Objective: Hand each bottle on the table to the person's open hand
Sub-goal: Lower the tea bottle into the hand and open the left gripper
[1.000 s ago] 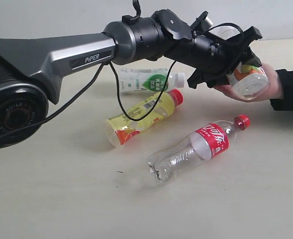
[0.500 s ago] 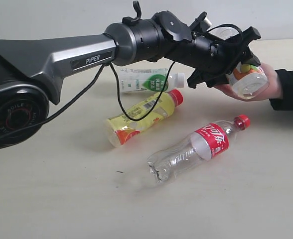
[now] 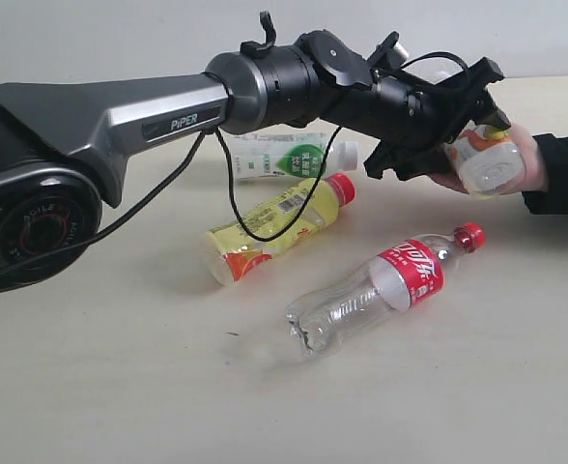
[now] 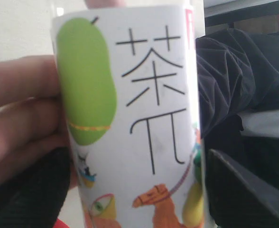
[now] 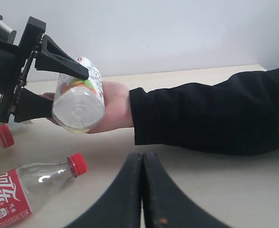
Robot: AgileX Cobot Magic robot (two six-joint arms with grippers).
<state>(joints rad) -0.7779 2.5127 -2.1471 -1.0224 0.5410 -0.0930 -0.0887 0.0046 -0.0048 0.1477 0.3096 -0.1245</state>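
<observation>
Handover grip: left gripper (image 5: 63, 91) releases the white fruit-labelled plastic bottle (image 3: 489, 164) sideways so its body settles into the person's open hand (image 5: 113, 107), far right. Unneeded here, the right gripper (image 5: 142, 159) is pressed closed and empty.

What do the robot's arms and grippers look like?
The left arm is a grey tapered shell marked PIPER, leading into black cylindrical wrist joints, with a thin black cable looping below. The left gripper has black wedge-shaped fingers. The right gripper shows two smooth black fingers.
</observation>
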